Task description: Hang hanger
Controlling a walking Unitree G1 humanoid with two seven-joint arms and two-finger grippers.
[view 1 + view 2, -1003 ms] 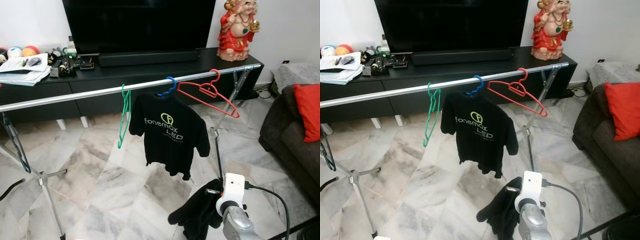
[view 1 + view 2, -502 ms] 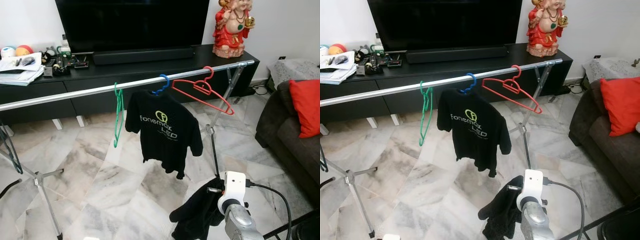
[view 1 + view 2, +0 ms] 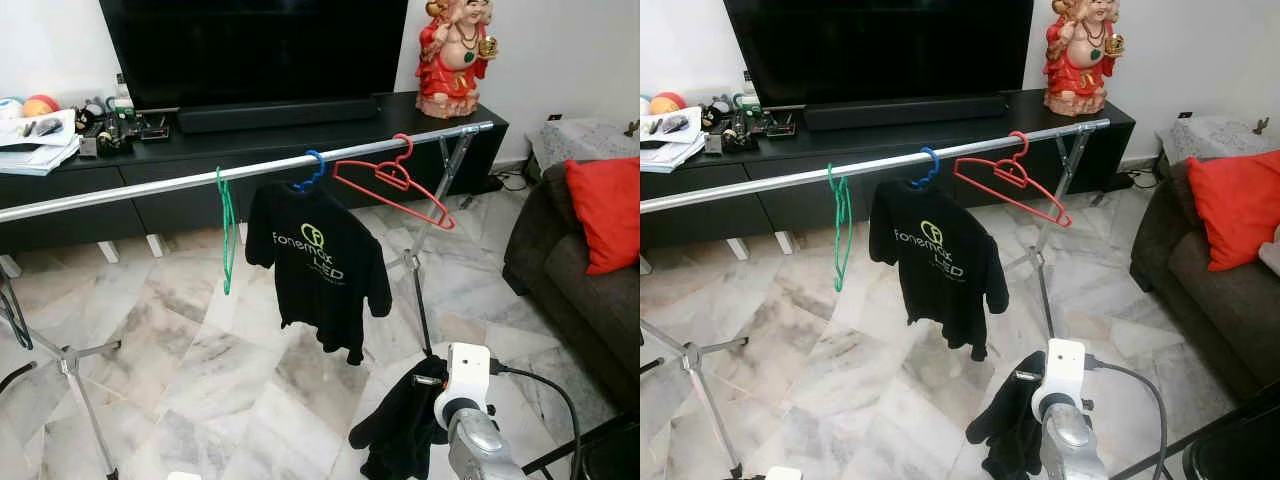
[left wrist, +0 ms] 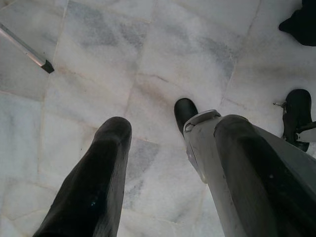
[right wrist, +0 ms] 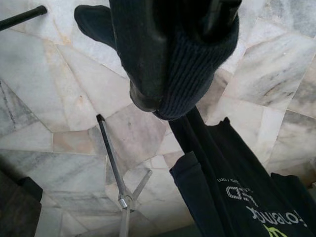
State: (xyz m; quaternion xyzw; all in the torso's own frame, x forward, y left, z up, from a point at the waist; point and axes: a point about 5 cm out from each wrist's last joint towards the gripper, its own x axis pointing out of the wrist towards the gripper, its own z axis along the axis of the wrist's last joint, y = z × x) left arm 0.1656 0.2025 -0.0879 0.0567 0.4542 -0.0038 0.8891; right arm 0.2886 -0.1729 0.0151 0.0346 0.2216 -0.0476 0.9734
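Right gripper (image 5: pixel 168 94) low, clamped on dark garment (image 3: pixel 400 435).

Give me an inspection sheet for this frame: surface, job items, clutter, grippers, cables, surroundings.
Surface: marble-tile floor.
Job's things: metal rail on tripod legs carries a green hanger, a blue hanger with a black T-shirt, and a tilted red hanger.
Clutter: papers and small items on the black TV console.
Grippers: right gripper is shut on a dark garment that hangs low by the arm; left gripper is open, pointing at the floor, holding nothing.
Cables: black cable from the right wrist; cables on the floor by the console.
Surroundings: TV, red figurine, dark sofa with a red cushion.
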